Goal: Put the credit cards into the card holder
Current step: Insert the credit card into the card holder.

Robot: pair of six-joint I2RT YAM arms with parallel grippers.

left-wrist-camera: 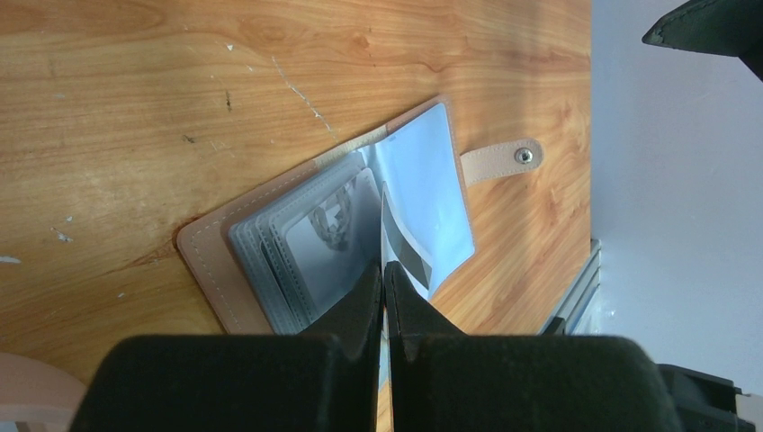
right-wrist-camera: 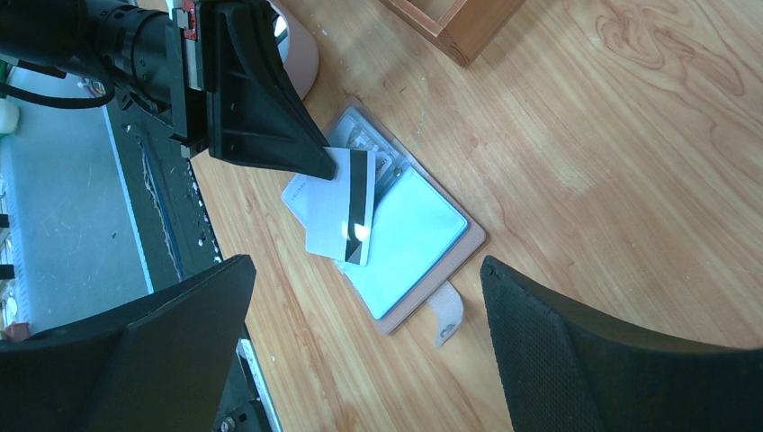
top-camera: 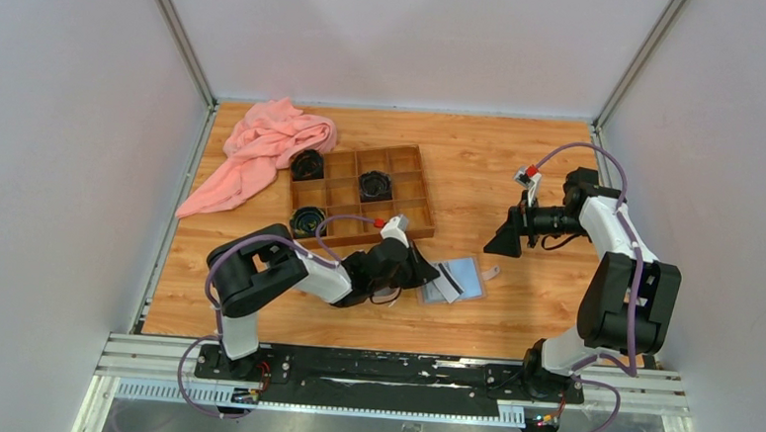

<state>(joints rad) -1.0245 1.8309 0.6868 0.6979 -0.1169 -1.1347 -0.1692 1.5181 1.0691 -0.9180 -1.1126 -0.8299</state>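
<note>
Left tool (left-wrist-camera: 384, 270) is clenching a white credit card (right-wrist-camera: 337, 211) over the open card holder (right-wrist-camera: 409, 238).
The card holder is lying on the table (top-camera: 501, 163); the right tool (top-camera: 504, 240) is hovering well apart, spread wide, gripping nothing.

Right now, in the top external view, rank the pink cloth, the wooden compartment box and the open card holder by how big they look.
1. wooden compartment box: largest.
2. pink cloth: close behind; its ragged outline makes this ranking unsure.
3. card holder: clearly smallest.
</note>
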